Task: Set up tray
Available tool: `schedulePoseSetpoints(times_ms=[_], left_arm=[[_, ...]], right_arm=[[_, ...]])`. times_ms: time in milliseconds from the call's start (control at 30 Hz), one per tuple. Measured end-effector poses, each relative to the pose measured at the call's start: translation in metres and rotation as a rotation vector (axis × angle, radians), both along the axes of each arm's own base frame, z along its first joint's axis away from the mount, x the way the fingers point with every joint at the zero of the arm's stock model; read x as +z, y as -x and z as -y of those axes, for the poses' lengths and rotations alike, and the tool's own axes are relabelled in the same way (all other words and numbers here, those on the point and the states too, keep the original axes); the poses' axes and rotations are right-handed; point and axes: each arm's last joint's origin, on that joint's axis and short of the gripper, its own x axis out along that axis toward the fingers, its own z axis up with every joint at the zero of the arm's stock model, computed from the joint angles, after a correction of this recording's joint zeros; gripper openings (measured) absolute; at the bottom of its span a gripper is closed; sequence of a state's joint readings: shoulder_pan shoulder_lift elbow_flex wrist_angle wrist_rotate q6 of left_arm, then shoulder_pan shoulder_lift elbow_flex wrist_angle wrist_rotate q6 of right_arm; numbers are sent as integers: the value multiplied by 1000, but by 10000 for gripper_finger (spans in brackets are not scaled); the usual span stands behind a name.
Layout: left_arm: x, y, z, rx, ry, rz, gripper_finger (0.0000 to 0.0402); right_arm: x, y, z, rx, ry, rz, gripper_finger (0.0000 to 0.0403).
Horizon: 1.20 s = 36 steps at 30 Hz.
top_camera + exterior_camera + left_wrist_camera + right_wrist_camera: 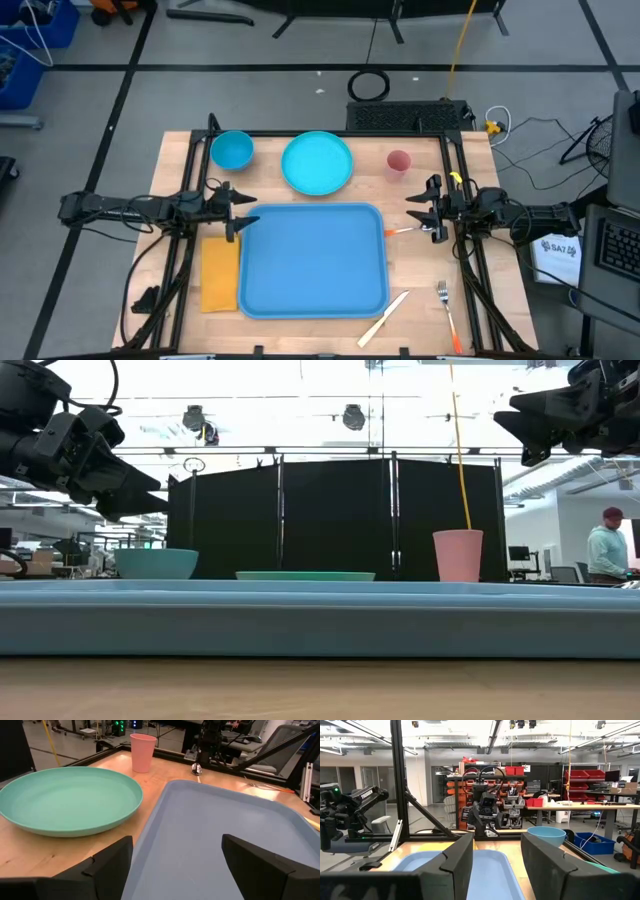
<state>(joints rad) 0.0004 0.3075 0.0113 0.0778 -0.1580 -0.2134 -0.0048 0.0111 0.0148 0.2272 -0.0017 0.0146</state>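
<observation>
Blue plastic fills the middle of the wooden table [420, 320]: the large flat rectangular tray [313, 258], rounded at the corners with a raised rim, lies bare. At the near edge, just off the tray's right corner, a pale cream knife [384, 318] lies aslant, and beside it an orange-handled fork [446, 308]. An orange-yellow rectangular napkin [220, 272] lies flat just beside the tray's left rim.

Level with the tray's far-left corner, the left gripper [240, 212] hangs above the rim, its dark fingers [107, 862] spread wide with nothing between them. Across the tray, the right gripper [418, 211] hovers off the far-right corner, its jaws parted and holding nothing; below it an orange-handled spoon [412, 230] lies on the wood, touching the tray's rim.

Farther back, a round turquoise plate [317, 162] sits just beyond the tray's far edge, a small blue bowl [232, 150] to its left and a pink cup [398, 163] upright to its right, all apart.

Beyond the table, a person [606, 546] in a light top stands in the room.
</observation>
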Motion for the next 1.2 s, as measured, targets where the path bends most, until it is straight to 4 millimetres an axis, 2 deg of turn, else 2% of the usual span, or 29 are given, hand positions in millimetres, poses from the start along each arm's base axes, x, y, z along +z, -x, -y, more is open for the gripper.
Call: schedulePoseSetpoints(times_ms=[633, 800, 933, 1200], left_arm=[[0, 0, 0, 0, 0, 0, 310], [2, 0, -1, 16, -140, -4, 310], [10, -1, -2, 35, -219, 66, 310], [29, -1, -3, 102, -163, 270, 310]], right_arm=[[0, 0, 0, 0, 0, 0, 155], [0, 0, 0, 0, 0, 0, 155], [0, 0, 0, 0, 0, 0, 155], [0, 0, 0, 0, 0, 0, 155]])
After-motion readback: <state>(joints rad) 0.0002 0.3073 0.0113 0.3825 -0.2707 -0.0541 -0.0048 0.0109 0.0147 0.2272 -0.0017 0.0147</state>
